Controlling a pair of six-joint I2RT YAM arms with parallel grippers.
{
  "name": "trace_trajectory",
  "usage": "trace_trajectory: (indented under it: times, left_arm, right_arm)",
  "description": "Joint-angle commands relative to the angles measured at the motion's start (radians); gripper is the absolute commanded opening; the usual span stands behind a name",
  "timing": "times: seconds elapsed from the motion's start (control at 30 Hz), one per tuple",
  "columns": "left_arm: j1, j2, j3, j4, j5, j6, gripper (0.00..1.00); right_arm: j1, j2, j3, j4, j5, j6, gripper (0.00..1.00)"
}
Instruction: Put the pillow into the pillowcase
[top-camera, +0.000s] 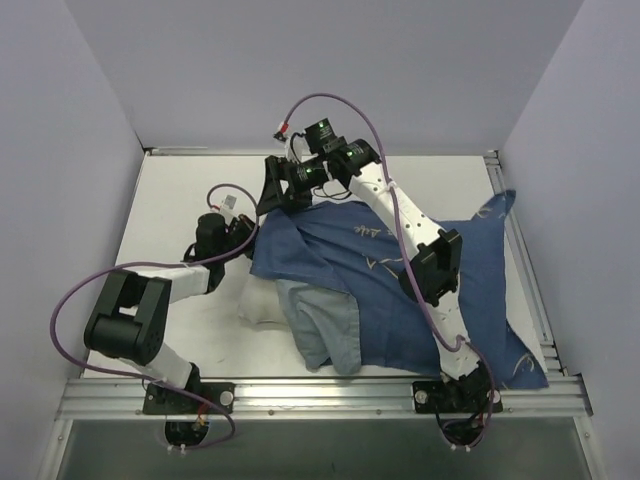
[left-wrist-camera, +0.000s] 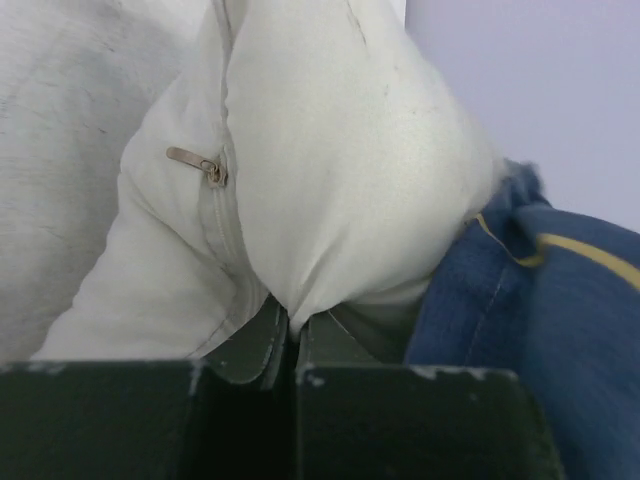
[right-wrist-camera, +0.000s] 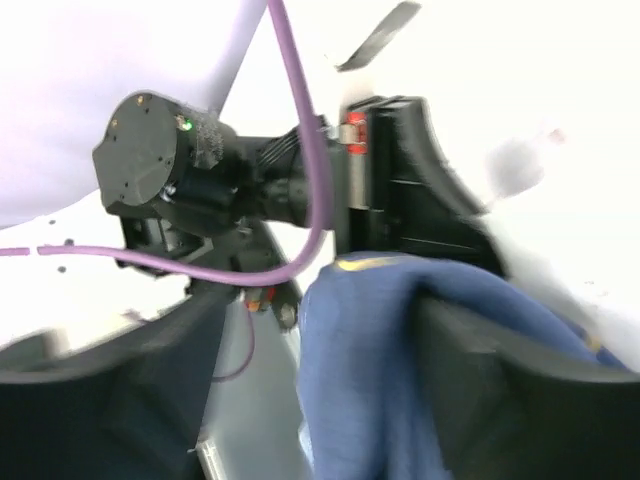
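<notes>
The blue pillowcase (top-camera: 380, 300) lies spread over the middle and right of the table. The white pillow (top-camera: 260, 300) pokes out from under its left side. My left gripper (top-camera: 243, 240) is at the pillowcase's left edge. In the left wrist view it (left-wrist-camera: 290, 325) is shut on a pinch of the pillow (left-wrist-camera: 340, 170), close to its zip, with the pillowcase (left-wrist-camera: 560, 330) just to the right. My right gripper (top-camera: 273, 195) reaches to the pillowcase's far left corner. In the blurred right wrist view it (right-wrist-camera: 330, 340) stands open, with the pillowcase (right-wrist-camera: 380, 400) draped over its right finger.
The white table (top-camera: 180, 200) is enclosed by grey walls at the left, back and right. A metal rail (top-camera: 320, 395) runs along the near edge by the arm bases. The left arm's wrist and purple cable (right-wrist-camera: 300, 130) are close in front of my right gripper.
</notes>
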Motion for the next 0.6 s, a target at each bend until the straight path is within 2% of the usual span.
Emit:
trace_trajectory:
  times: [0.0,0.03,0.13,0.17,0.2,0.23,0.27,0.3,0.4,0.43,0.5,0.57]
  left_arm:
    - [0.047,-0.052,-0.016,0.078,0.013,-0.036,0.0]
    - [0.061,-0.069,-0.031,0.06,0.018,-0.019,0.07]
    - [0.13,-0.156,-0.088,0.002,0.029,0.04,0.29]
    - [0.144,-0.205,-0.097,-0.026,0.042,0.062,0.42]
    - [0.156,-0.23,-0.108,-0.051,0.052,0.089,0.46]
    - [0.167,-0.256,-0.117,-0.11,0.064,0.156,0.55]
    - [0.181,-0.305,-0.116,-0.159,0.094,0.189,0.65]
    - [0.184,-0.325,-0.116,-0.199,0.114,0.218,0.7]
    - [0.184,-0.366,-0.079,-0.447,0.159,0.364,0.76]
    - [0.184,-0.367,-0.077,-0.538,0.159,0.407,0.76]
    - [0.179,-0.365,-0.108,-0.577,0.18,0.409,0.75]
    - [0.164,-0.359,-0.157,-0.568,0.179,0.361,0.73]
  right_arm:
    - [-0.039,-0.098,-0.037,0.082,0.052,-0.106,0.79]
    - [-0.059,-0.13,-0.078,0.07,0.098,-0.158,0.92]
    - [-0.138,-0.28,-0.178,-0.069,0.203,-0.279,0.98]
    - [-0.174,-0.364,-0.228,-0.156,0.239,-0.319,0.98]
    - [-0.188,-0.409,-0.254,-0.2,0.275,-0.358,0.99]
    - [-0.202,-0.456,-0.287,-0.243,0.309,-0.402,0.99]
    - [-0.217,-0.548,-0.331,-0.315,0.411,-0.504,0.99]
    - [-0.224,-0.596,-0.43,-0.341,0.474,-0.536,0.99]
    - [-0.241,-0.759,-0.619,-0.429,0.608,-0.695,0.99]
    - [-0.247,-0.788,-0.753,-0.444,0.619,-0.721,0.99]
    - [-0.264,-0.819,-0.865,-0.489,0.619,-0.77,0.95]
    - [-0.282,-0.773,-0.983,-0.487,0.605,-0.783,0.93]
